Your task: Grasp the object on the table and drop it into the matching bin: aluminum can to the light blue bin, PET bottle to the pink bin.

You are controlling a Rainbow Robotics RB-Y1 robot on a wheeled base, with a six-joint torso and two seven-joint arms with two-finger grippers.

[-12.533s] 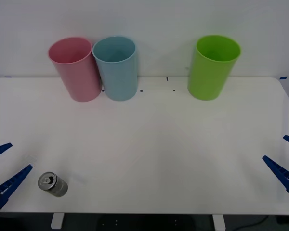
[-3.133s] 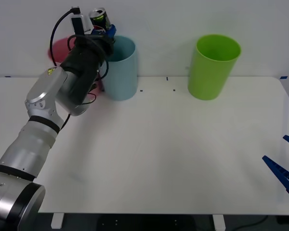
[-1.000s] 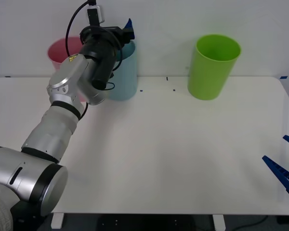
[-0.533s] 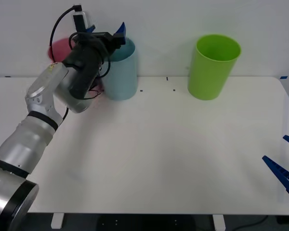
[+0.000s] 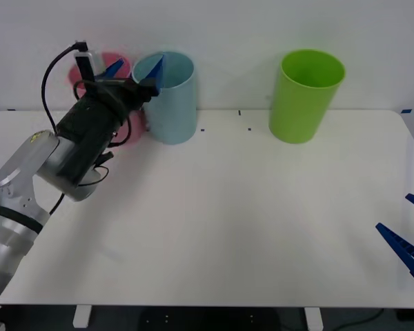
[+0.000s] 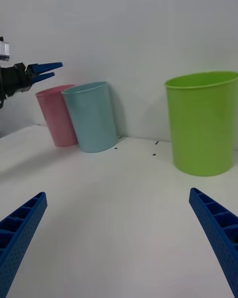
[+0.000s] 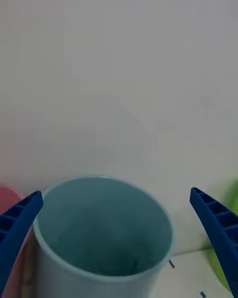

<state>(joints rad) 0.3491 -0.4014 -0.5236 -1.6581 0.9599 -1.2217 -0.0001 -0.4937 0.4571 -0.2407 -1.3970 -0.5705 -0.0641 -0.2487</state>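
Note:
The aluminum can is out of view. My left gripper [image 5: 134, 69] is open and empty, its blue fingertips above the rims of the pink bin [image 5: 109, 58] and the light blue bin [image 5: 171, 103]. The left wrist view looks down into the light blue bin [image 7: 101, 221] between the spread fingers of that gripper [image 7: 119, 228]; no can can be made out inside. My right gripper [image 5: 410, 227] rests open at the table's right edge. From the right wrist view the left gripper [image 6: 44, 69] hangs above the pink bin [image 6: 57, 116].
A green bin [image 5: 307, 96] stands at the back right of the white table [image 5: 228, 221], well apart from the other two. The pink and light blue bins [image 6: 91, 116] stand side by side against the back wall. My left arm stretches over the table's left part.
My left arm has pulled back and down to the left from over the light blue bin, gripper still open. The can it held up 3.1 s ago is gone from it.

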